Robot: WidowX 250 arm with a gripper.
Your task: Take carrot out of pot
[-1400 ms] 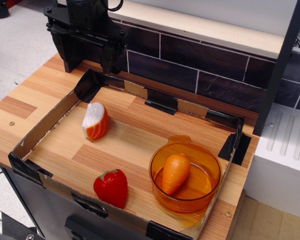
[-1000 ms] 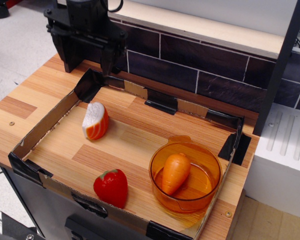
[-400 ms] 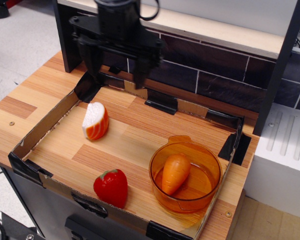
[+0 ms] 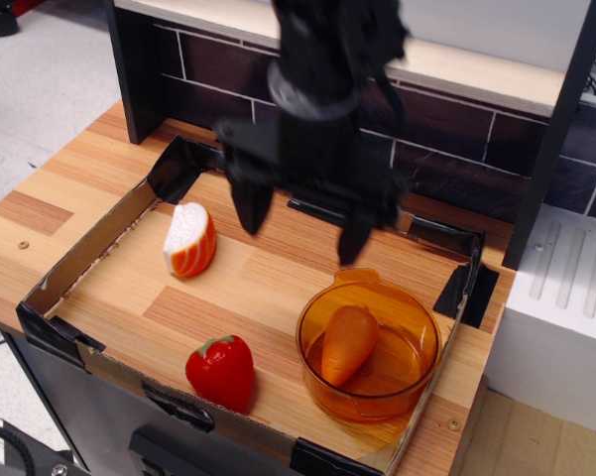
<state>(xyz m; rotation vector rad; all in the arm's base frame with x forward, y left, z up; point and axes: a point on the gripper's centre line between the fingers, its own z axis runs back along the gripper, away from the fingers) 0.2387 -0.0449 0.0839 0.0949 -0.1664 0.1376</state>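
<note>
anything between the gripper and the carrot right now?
No object. In the observation.image view, the open gripper hangs above bare wood up-left of the pot; only the near pot rim and air separate it from the carrot.

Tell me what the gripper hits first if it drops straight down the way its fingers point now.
Probably bare tray floor: the open gripper hangs left of the pot holding the carrot. Its right finger may clip the pot's rim; depth is unclear.

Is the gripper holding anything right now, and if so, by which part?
Nothing is held. The gripper is open, its fingers spread apart above the tray floor with nothing between them. The carrot lies in the pot, untouched.
</note>
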